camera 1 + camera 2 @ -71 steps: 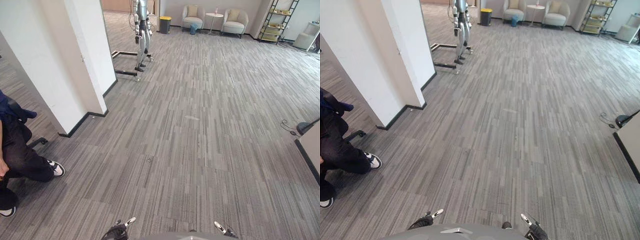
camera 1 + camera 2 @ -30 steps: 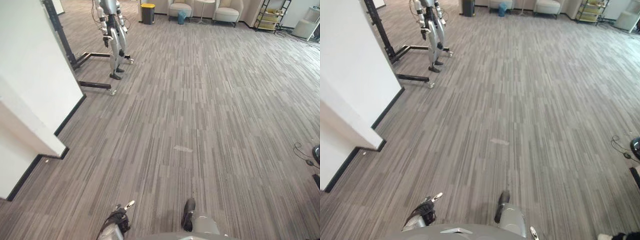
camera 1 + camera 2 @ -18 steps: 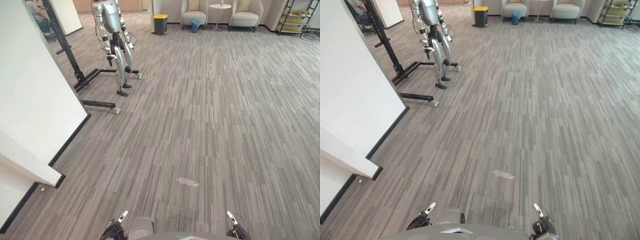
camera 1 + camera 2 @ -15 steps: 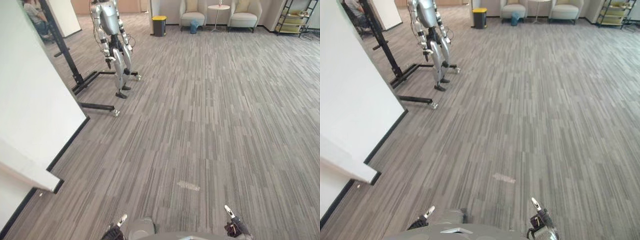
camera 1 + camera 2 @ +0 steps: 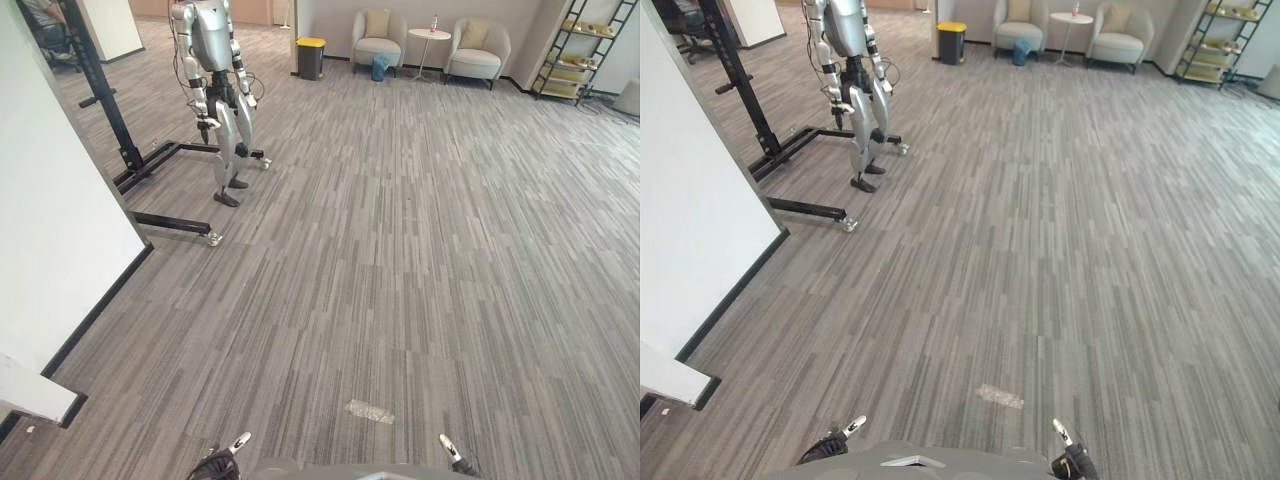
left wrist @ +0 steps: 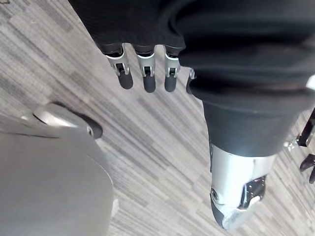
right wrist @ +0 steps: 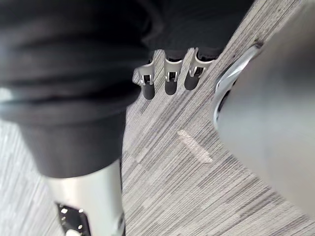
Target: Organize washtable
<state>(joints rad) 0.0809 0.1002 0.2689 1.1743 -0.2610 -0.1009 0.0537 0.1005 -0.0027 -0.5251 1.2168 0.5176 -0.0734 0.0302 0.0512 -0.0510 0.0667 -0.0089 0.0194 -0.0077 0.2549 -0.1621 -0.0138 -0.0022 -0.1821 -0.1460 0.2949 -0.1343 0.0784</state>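
No washtable or item from it is in sight; grey striped carpet (image 5: 400, 250) stretches ahead of me. My left hand (image 5: 222, 464) hangs low at the bottom edge of the eye views, and my right hand (image 5: 455, 461) hangs at the bottom right. In the left wrist view the left hand's fingers (image 6: 144, 73) are relaxed over bare carpet with nothing between them and the thumb (image 6: 238, 191). The right hand's fingers (image 7: 170, 78) hang the same way, holding nothing.
A white wall (image 5: 50, 240) with a black skirting runs along the left. Another humanoid robot (image 5: 212, 70) hangs on a black wheeled stand (image 5: 150, 190) at the far left. Far back stand a yellow bin (image 5: 311, 52), armchairs (image 5: 378, 35) and a shelf (image 5: 565, 50). A pale mark (image 5: 370, 411) lies on the carpet near me.
The whole picture has shifted as the camera moved forward and turned: the white pillar and a seated person slid out to the left. Both hands stay low, swinging slightly.
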